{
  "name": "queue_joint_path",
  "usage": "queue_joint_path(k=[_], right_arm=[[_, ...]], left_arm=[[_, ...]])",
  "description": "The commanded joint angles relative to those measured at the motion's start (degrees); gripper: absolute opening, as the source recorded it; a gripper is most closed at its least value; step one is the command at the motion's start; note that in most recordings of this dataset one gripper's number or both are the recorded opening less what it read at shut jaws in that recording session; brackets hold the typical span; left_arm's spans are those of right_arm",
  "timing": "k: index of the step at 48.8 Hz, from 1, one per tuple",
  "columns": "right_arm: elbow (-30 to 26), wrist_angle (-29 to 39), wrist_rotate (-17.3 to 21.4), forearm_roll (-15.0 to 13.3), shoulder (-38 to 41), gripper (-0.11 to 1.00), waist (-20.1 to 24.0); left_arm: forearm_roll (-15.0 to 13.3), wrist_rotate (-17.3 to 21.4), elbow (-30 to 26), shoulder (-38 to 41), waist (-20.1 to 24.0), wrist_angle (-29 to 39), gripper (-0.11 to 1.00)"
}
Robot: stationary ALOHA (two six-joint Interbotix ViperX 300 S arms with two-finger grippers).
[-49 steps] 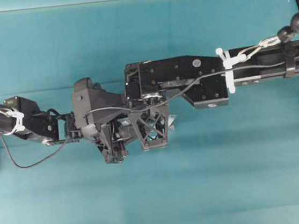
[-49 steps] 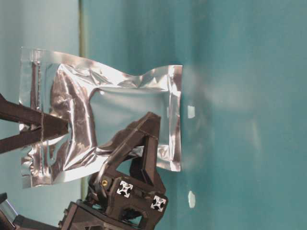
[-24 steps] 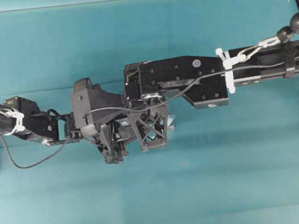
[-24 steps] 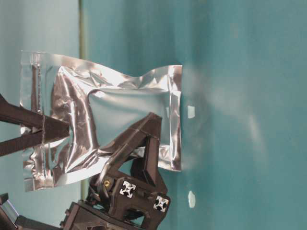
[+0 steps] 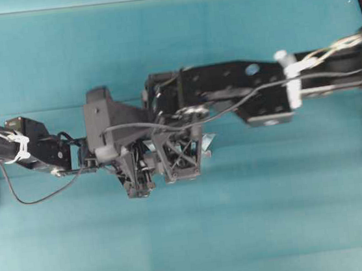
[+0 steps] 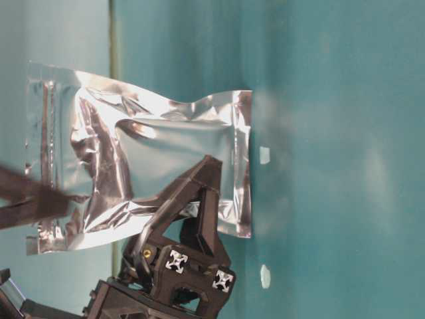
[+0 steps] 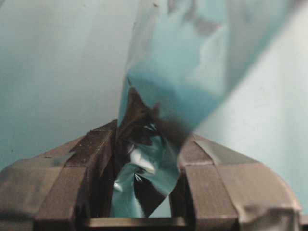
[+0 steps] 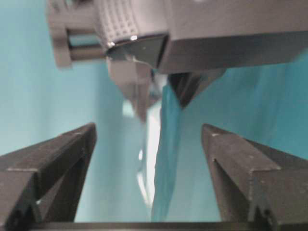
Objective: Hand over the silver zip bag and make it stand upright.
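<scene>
Teal table (image 5: 193, 239), handover done: crinkled silver foil zip bag (image 6: 153, 166) clamped by left gripper (image 7: 147, 166).
Right gripper (image 8: 149, 159) wide, bag edge between its fingers untouched; standing upright remained.

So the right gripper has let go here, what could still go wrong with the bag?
1. The silver zip bag now stands on the table, held by the left gripper alone, pinched near one side; it could swing or slip.
2. The right gripper stands open with the bag's edge between its fingers; pulling away could snag the foil.
3. The bag is crinkled and thin, so once released it may tip rather than stand.
</scene>
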Motion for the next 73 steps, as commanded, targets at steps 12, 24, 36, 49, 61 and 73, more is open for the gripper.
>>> queue_joint_path(k=[12,24,36,49,61,73], right_arm=[[9.0,-11.7,4.9,0.3,-14.2,0.87,-1.1],[25.0,-30.0,11.8,0.5,-27.2,0.87,-0.9],[40.6,-51.0,12.6,0.3,-38.5,0.87,0.4],[49.6,-53.2,12.9,0.2,-45.4,0.87,0.9],[53.3,-53.2,13.0,0.3,-47.3,0.87,0.9],[54.2,-53.3,13.0,0.2,-47.5,0.87,0.9]], left_arm=[[0.2,0.0,-0.2,-0.4,-0.5,0.0,0.32],[0.2,0.1,-0.1,-0.8,-0.5,0.0,0.32],[0.2,0.1,-0.4,-0.9,-0.6,0.0,0.32],[0.2,0.0,-0.4,-1.0,-0.8,0.0,0.32],[0.2,0.0,-0.4,-1.1,-1.0,0.0,0.29],[0.2,0.2,-0.2,-1.1,-1.0,0.0,0.29]])
